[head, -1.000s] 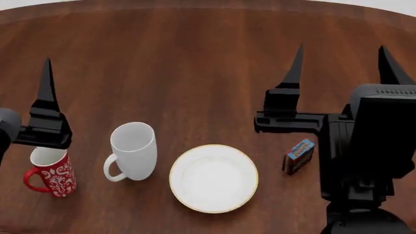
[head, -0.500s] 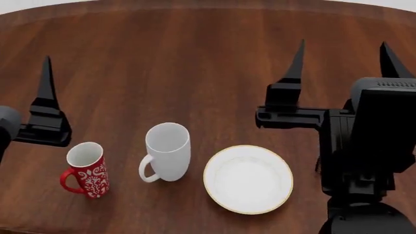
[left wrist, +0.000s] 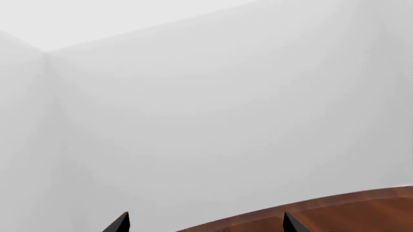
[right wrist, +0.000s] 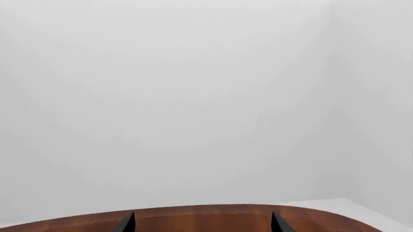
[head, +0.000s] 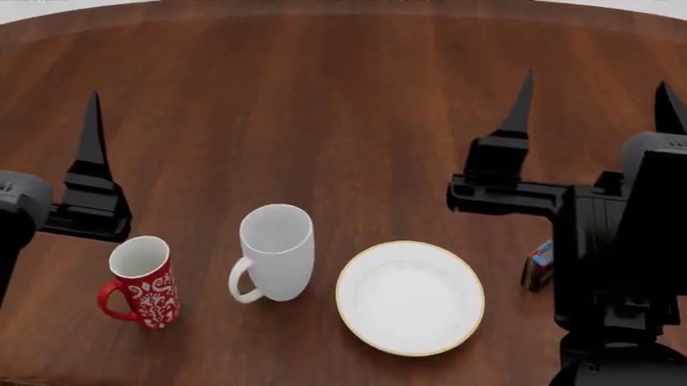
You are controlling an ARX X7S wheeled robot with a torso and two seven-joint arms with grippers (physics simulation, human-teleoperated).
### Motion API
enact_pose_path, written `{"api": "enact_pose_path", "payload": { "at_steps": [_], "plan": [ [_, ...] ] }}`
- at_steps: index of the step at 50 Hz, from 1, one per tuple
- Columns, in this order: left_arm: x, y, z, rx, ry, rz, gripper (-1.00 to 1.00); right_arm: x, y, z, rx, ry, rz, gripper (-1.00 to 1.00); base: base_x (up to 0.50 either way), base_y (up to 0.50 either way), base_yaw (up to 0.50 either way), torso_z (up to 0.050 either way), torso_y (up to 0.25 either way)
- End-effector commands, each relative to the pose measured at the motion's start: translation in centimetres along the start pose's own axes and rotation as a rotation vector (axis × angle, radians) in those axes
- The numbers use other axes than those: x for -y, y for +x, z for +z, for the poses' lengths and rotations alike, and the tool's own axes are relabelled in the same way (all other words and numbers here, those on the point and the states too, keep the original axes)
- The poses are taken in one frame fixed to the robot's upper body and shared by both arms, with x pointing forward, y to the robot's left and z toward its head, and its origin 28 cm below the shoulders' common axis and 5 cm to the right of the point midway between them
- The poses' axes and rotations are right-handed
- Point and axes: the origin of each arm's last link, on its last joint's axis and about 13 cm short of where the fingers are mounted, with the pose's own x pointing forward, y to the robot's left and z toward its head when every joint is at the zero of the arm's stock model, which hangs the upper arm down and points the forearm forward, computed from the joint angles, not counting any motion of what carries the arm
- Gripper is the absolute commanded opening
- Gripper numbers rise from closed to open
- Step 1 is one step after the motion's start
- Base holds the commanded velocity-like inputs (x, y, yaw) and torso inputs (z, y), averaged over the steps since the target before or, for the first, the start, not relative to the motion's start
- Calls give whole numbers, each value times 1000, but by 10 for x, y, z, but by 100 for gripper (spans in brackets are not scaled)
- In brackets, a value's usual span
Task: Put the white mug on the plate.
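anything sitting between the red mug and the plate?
Yes: in the head view the white mug stands upright between the red mug and the plate, touching neither, handle toward the red mug.

table (head: 322, 96): polished wood | white mug (head: 277, 251): glossy | plate (head: 409, 296): smooth glaze

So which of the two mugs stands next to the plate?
The white mug, plain and taller, stands just beside the plate. The red mug, with its floral pattern, is farther off, beyond the white one.
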Motion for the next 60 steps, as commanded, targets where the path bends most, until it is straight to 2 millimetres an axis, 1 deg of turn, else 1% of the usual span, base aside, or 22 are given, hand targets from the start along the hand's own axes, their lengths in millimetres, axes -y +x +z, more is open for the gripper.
{"api": "enact_pose_path", "payload": {
  "at_steps": [1, 11, 34, 46, 50, 53, 54, 56, 60],
  "plan": [
    [3, 0, -2, -7, 0, -10, 100, 3, -1, -3, -10, 16, -10, 100, 152, 0, 0, 0, 0],
    [2, 0, -2, -10, -1, -8, 100, 2, -2, -2, -11, 18, -5, 100, 245, 0, 0, 0, 0],
    [2, -2, -3, -18, 0, -9, 100, 3, -4, -3, -10, 21, -3, 100, 342, 0, 0, 0, 0],
    [4, -5, 0, -44, -10, -44, 100, 5, -7, -4, -11, 26, -4, 100, 8, 0, 0, 0, 0],
    [3, -5, 6, -68, -12, -56, 100, 5, -8, -5, -13, 29, -5, 100, 0, 0, 0, 0, 0],
    [5, -9, 13, -77, -31, -134, 100, 6, -9, -5, -17, 30, -6, 100, 0, 0, 0, 0, 0],
    [5, -8, 15, -119, 3, -132, 100, 6, -9, -6, -17, 29, -6, 100, 0, 0, 0, 0, 0],
    [7, -11, 24, -139, 57, -187, 100, 7, -10, -6, -19, 29, -8, 100, 0, 0, 0, 0, 0],
    [7, -14, 37, -191, 63, -266, 100, 7, -10, -6, -20, 27, -6, 100, 0, 0, 0, 0, 0]
  ]
}}
